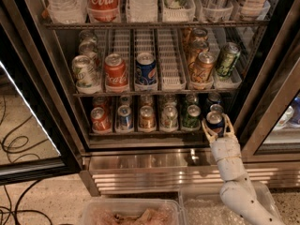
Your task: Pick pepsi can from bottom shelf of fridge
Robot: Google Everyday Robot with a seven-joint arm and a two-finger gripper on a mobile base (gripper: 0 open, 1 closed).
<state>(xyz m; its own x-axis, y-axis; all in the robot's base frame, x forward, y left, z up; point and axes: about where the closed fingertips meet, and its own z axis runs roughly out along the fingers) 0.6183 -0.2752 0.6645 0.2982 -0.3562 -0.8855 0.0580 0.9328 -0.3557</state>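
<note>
My tool is at the right end of the bottom shelf, closed around the pepsi can. One of its pale fingers sits on the can's left side and the other on its right. The pads seem to touch the can, though the dim corner leaves me a little unsure how firmly. The can stands upright at the near edge of the shelf, its silver top showing just above the tool. The white arm rises to it from the near right, crossing the ribbed steel base of the fridge.

Just left of the held can is a green can. Further left along the same row stand a pale can, an orange-brown can, a small blue can and a red can. On the shelf above I see a Coca-Cola can with a larger blue can just to its right. The open glass door hangs at the left. Two clear plastic tubs lie on the floor nearest me.
</note>
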